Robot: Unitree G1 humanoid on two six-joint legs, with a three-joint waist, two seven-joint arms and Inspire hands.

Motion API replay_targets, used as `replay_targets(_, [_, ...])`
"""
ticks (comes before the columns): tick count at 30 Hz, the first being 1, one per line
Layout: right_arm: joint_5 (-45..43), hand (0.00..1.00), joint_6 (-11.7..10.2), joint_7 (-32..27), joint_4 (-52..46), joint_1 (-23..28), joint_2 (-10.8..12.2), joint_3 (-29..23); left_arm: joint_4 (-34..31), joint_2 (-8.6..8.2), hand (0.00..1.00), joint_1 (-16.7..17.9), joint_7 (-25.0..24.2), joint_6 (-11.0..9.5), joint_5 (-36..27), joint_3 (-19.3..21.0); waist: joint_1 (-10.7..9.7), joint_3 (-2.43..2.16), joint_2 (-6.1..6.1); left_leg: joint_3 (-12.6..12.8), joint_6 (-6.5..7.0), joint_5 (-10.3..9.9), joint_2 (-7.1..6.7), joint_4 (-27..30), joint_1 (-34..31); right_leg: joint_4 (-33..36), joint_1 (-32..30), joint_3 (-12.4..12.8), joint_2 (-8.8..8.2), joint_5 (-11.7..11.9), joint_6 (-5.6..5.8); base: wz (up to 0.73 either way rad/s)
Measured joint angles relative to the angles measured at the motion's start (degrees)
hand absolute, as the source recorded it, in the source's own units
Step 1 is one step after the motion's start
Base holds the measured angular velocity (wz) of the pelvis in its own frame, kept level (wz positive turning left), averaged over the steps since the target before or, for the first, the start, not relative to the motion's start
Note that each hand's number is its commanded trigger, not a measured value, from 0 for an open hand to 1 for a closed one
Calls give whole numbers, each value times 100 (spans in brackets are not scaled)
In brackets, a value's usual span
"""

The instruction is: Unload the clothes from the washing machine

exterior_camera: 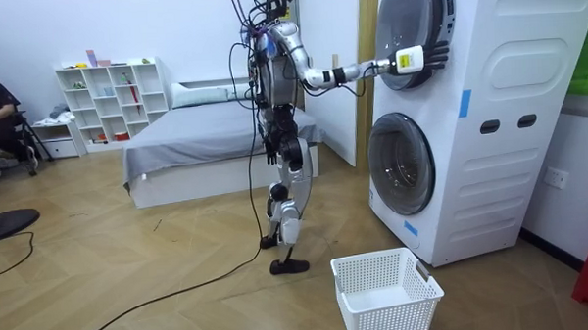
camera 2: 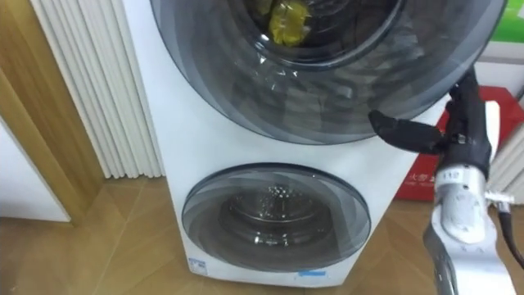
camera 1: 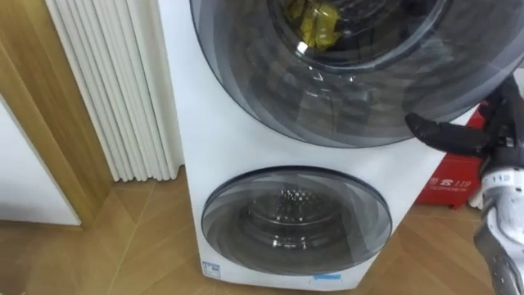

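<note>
Two doors face us on the stacked washing machine [camera 1: 182,123], and the clothes sit behind the upper door [camera 1: 360,98]. A yellow garment [camera 1: 319,23] shows through the glass at about eight o'clock of the ring. That door looks shut or very nearly so, so nothing has come out yet.

Our right hand [camera 1: 479,139] is at about four to five o'clock on the door's rim, with the thumb [camera 1: 434,133] laid straight across the front toward nine o'clock. The other fingers run past the rim's edge, and we cannot tell whether they hook behind it or only rest there.

That is where we see the main risk. If the fingers have no purchase behind the rim, a pull would likely slide the hand off the smooth curved face and leave the door closed. A pull out of line with the hinge could strain the wrist instead of releasing the latch. We are also standing close, so a door that swings open fast may strike our forearm.

The lower door [camera 1: 295,221] is below and to the left of the hand. The basket [exterior_camera: 413,296] is on the floor at about four o'clock from our feet in the room view, so a garment pulled out carelessly could drop short of it.
</note>
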Motion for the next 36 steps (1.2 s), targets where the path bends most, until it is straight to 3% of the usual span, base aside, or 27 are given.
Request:
replay_targets(4, [511, 0, 53, 59, 75, -173, -157, 58, 2, 49, 0, 6, 0, 62, 14, -56, -12, 4, -20, -30, 0, 0, 2, 0, -8, 2, 4, -45, 1, 0, 0, 0])
replay_targets(9, [979, 0, 55, 130, 744, -621, -410, 180, -16, 130, 0, 4, -13, 108, 292, -95, -26, 31, -135, -55, 0, 0, 2, 0, 15, -1, 54, -108, -6, 1, -2, 2])
replay_targets(14, [1071, 0, 63, 188, 1075, -792, -574, 351, -52, 221, 0, 21, -139, 234, 645, -134, -16, 11, -187, -61, 0, 0, 1, 12, 22, -4, 60, -135, -8, 4, -6, 1])
replay_targets(18, [1166, 0, 123, 256, 1247, -926, -594, 373, -261, 326, 0, 42, -225, 335, 695, -197, -17, 11, -185, -65, -1, 2, 1, 33, 21, 1, 68, -146, -14, 9, -14, 0])
replay_targets(24, [1158, 0, 178, 296, 1323, -968, -657, 384, -358, 331, 0, 60, -231, 378, 763, -214, 24, 10, -179, -61, -1, 2, -1, 97, -2, 4, 81, -152, -17, 14, -19, 0])
replay_targets(31, [1042, 0, 177, 332, 1282, -966, -692, 398, -343, 341, 0, 22, -355, 314, 771, -210, 50, -33, -103, -54, -1, 2, 6, 127, -15, 7, 68, -140, -10, 21, -31, 0])
replay_targets(36, [1020, 0, 178, 397, 721, -717, -692, 402, -221, 342, 0, -4, -352, 191, 712, -212, 51, -29, -4, -68, -1, 2, 21, 108, 40, 2, 78, -115, 5, 26, -40, -9])
